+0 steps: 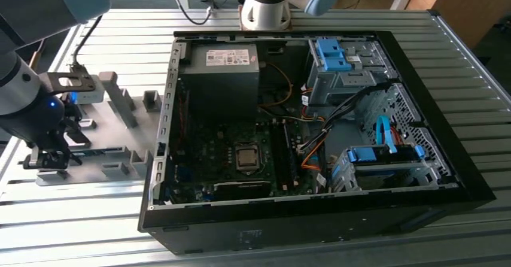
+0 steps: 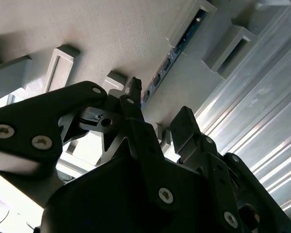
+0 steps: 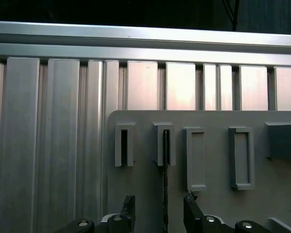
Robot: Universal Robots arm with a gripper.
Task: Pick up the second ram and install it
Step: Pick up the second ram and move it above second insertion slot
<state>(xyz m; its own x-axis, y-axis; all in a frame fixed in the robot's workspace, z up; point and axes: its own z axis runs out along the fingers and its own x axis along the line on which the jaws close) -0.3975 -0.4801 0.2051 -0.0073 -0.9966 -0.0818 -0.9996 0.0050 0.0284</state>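
The table [image 3: 53, 145] is ribbed bare metal, smooth and shiny. The fixture plate [image 3: 145, 184] looks like matt grey plastic with a fine grain. The gripper [image 2: 160, 104] is smooth black with a dull sheen and has bright metal screws [image 2: 166, 195].

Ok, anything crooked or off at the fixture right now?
Nothing stands out. The second ram stands on edge, straight in its grey fixture block, and the gripper is open around it, a gap each side.

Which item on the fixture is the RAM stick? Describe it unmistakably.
At the exterior view's left, beside the open computer case, lies a grey fixture plate. On it, the RAM stick stands on edge between the open end effector's fingers. It is a thin blue-green strip; its neighbours are grey blocks.
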